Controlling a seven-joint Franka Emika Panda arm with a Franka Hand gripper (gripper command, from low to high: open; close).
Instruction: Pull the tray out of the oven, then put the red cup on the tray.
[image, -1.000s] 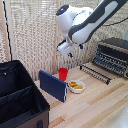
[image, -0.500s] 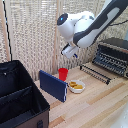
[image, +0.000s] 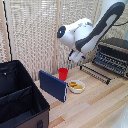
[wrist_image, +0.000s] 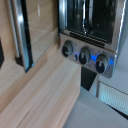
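Note:
The oven (image: 114, 54) stands at the exterior view's right with its flap door down and the long bar handle (image: 95, 73) out in front. Dark parallel bars of the tray (image: 106, 63) show at the oven's mouth; how far out it sits I cannot tell. The red cup (image: 63, 74) stands upright on the wooden table, left of the oven and apart from it. My gripper (image: 75, 56) hangs in the air between the cup and the oven, above the table; its jaws are too small to read. The wrist view shows the oven's knobs (wrist_image: 82, 55) and the door handle (wrist_image: 22, 35), no fingers.
A white bowl of yellow snacks (image: 76, 86) sits just in front of the cup. A blue flat box (image: 53, 85) leans beside it. A large black soft case (image: 20, 97) fills the exterior view's left. A slatted screen (image: 35, 35) stands behind.
My gripper has come down and moved toward the exterior view's right, nearer the oven. The cup, the bowl and the case have stayed put.

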